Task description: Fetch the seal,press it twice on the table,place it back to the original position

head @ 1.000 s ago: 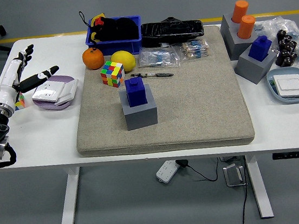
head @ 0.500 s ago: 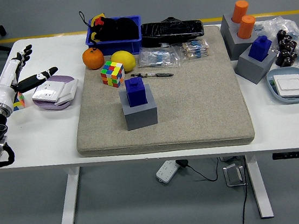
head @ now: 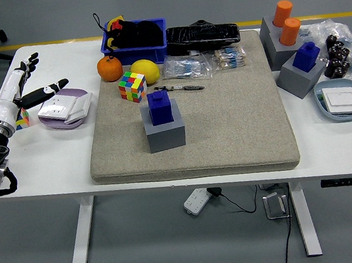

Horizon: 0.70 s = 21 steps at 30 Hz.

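A white table [head: 51,159] is carrying a grey mat [head: 226,119] that is covering its middle. The seal [head: 159,106], a dark blue block with a small knob on top, is standing upright in a grey holder [head: 164,133] on the left half of the mat, toward the mat's near edge.

The left hand [head: 24,85] is hovering over the table's far left corner, fingers spread and straight, gripping nothing. Its thumb is pointing toward a lilac dish [head: 64,108] just beside it. The right hand is not showing at all.

From the left hand, the seal is lying to the right and nearer the table's front edge, well apart, with the dish and a colour cube [head: 132,86] near the path between them. The seal's long axis is running vertically, so a grasp from above or the side looks likely. A second blue seal [head: 307,55] is sitting near the table's right edge.
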Each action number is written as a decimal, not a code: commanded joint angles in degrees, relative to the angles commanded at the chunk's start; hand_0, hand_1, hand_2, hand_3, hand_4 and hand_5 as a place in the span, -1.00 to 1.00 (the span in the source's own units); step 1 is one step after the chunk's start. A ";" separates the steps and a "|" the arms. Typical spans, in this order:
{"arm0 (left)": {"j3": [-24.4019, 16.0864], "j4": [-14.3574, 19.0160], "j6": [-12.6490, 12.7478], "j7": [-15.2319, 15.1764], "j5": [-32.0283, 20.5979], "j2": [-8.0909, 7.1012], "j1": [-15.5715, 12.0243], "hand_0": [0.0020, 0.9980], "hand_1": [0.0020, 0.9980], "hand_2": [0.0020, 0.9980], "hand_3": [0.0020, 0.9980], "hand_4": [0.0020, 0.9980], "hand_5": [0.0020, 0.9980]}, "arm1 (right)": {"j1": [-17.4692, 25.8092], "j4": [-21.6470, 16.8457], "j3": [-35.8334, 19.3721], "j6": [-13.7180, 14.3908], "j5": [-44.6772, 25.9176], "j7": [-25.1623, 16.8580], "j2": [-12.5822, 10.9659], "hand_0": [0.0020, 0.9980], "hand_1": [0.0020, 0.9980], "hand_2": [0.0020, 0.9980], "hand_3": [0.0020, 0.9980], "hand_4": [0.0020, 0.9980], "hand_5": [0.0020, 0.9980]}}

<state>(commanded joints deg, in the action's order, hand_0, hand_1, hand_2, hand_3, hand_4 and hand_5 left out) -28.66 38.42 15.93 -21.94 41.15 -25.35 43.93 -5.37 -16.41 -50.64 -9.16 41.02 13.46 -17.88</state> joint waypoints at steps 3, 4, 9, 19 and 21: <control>-0.01 0.00 -0.02 0.02 0.02 0.03 -0.03 0.95 0.97 0.94 0.94 1.00 -0.18 | 0.03 -0.01 -0.14 0.01 0.05 -0.02 0.03 0.73 0.56 0.48 0.49 0.60 0.14; -0.08 -0.01 -0.03 0.03 -0.01 0.02 -0.07 0.95 0.97 0.94 0.94 1.00 -0.18 | 0.03 -0.03 -0.21 0.03 0.07 -0.04 0.05 0.73 0.56 0.48 0.49 0.60 0.14; -0.20 0.00 -0.07 0.06 -0.01 0.01 -0.17 0.95 0.97 0.94 0.94 1.00 -0.19 | 0.06 -0.03 -0.35 0.02 0.14 -0.05 0.11 0.73 0.56 0.47 0.49 0.60 0.14; -0.19 -0.03 -0.12 0.11 -0.07 0.00 0.03 0.95 0.97 0.94 0.94 1.00 -0.20 | -0.03 -0.04 -0.69 0.00 0.21 -0.06 0.18 0.73 0.56 0.47 0.49 0.60 0.14; -0.13 -0.02 -0.12 0.11 -0.07 0.03 0.07 0.95 0.97 0.94 0.94 1.00 -0.20 | -0.05 -0.05 -0.77 0.01 0.23 -0.05 0.17 0.73 0.56 0.47 0.49 0.60 0.14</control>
<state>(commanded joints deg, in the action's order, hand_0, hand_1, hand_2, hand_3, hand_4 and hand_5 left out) -28.79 38.40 15.81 -21.83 41.08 -25.32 44.00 -5.42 -16.45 -51.42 -9.15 41.25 13.41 -17.71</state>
